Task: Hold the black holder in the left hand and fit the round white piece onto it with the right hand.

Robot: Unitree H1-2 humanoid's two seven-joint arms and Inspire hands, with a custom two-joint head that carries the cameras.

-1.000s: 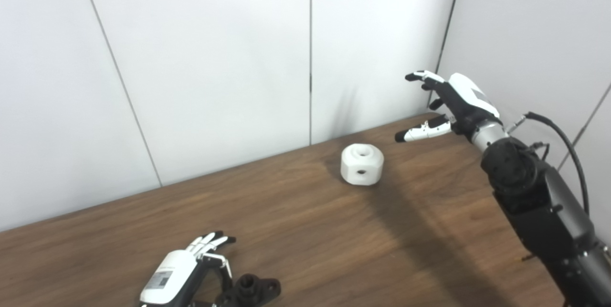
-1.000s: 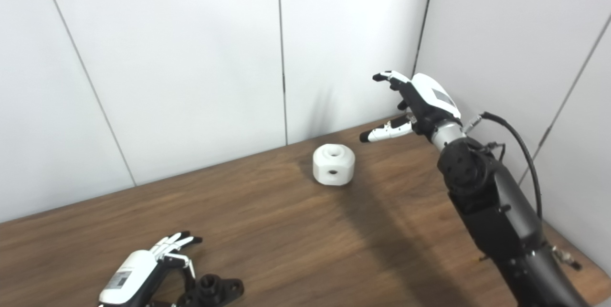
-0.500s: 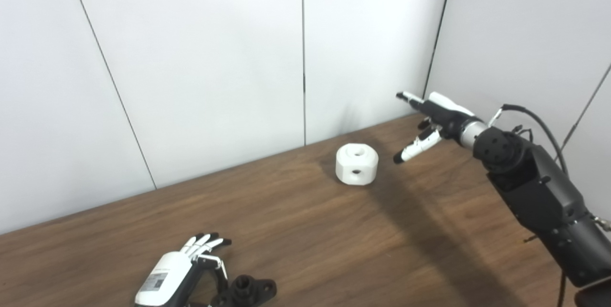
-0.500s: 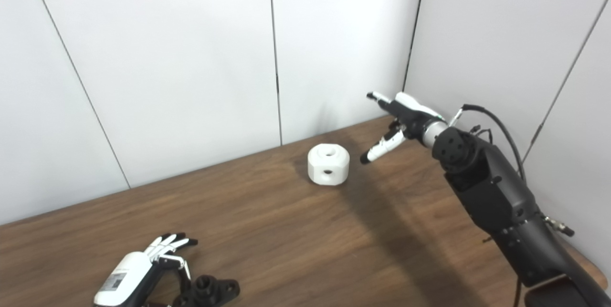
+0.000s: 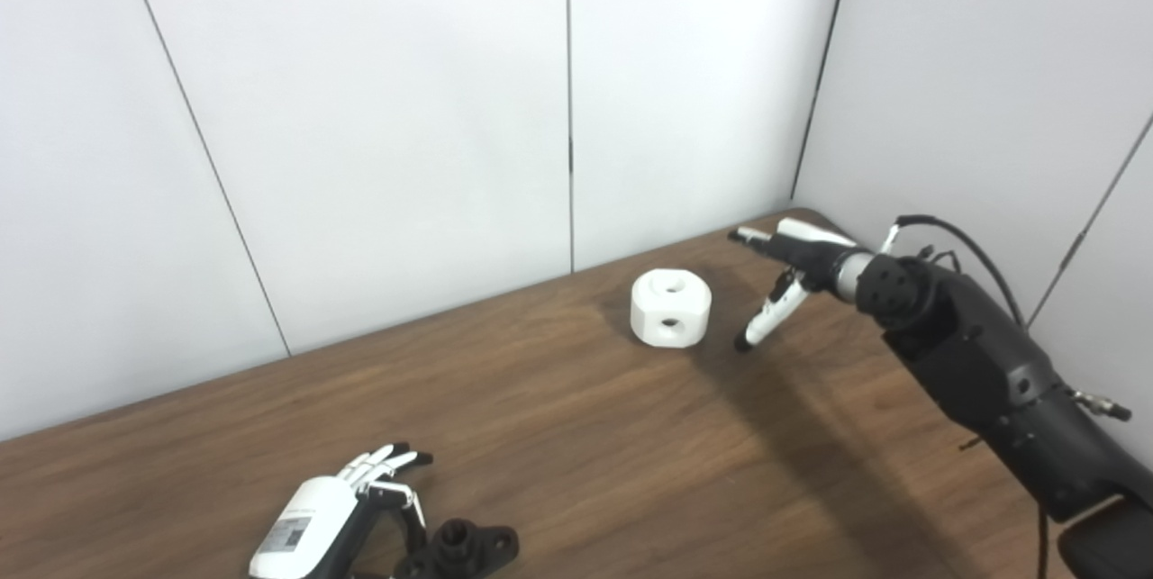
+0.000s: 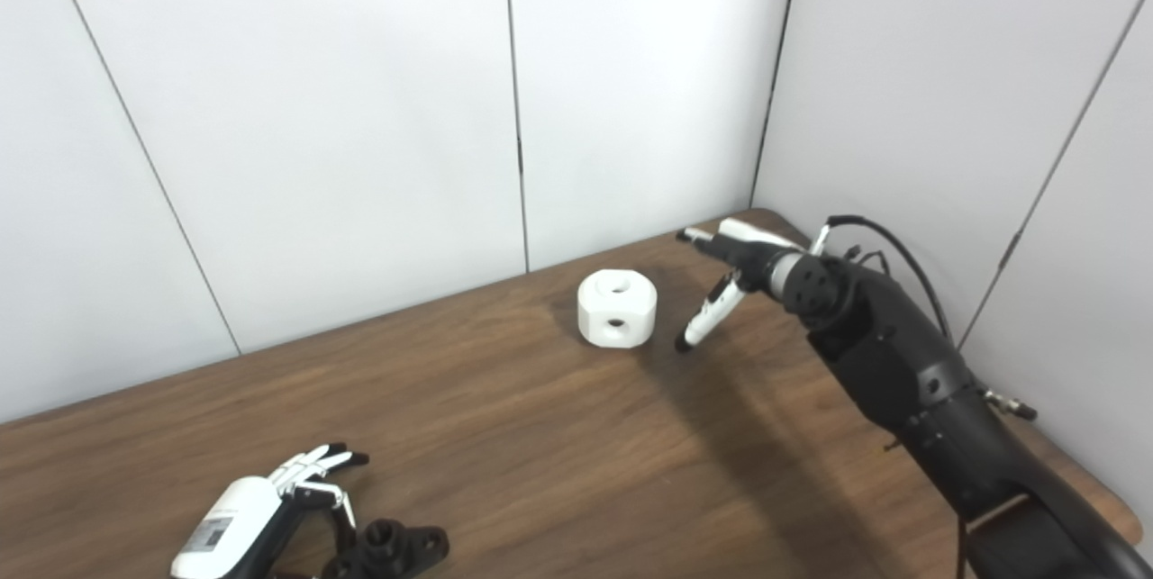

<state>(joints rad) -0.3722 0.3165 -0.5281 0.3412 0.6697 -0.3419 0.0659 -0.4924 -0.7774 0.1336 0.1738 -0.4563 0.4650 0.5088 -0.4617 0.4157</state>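
- Dark wood-grain surface [image 5: 558,435] fills the lower half of the frame, with pale grey wall panels [image 5: 378,111] rising behind it and along the right side.
- The round white piece [image 5: 670,309] sits on the surface just right of the frame's centre, near the back wall. One hole faces up and another faces the camera.
- My right robot hand [image 5: 782,277] reaches in from the right edge of the frame on its black arm [image 5: 982,372] and hangs just to the right of the white piece, not touching it.
- That right robot hand holds nothing. Its fingers [image 5: 749,237] stretch leftward above the level of the piece, and the thumb [image 5: 761,325] angles down toward the surface, so the spread is wide.
- The black holder [image 5: 464,547] lies flat on the surface at the bottom edge of the frame, left of centre, partly cut off.
- My left robot hand [image 5: 333,520] lies low at the bottom left, just beside the holder on its left, white back upward.
- Its fingers [image 5: 387,462] are loosely spread and point toward the upper right; I cannot tell whether the thumb touches the holder, but the robot hand is not closed around it.
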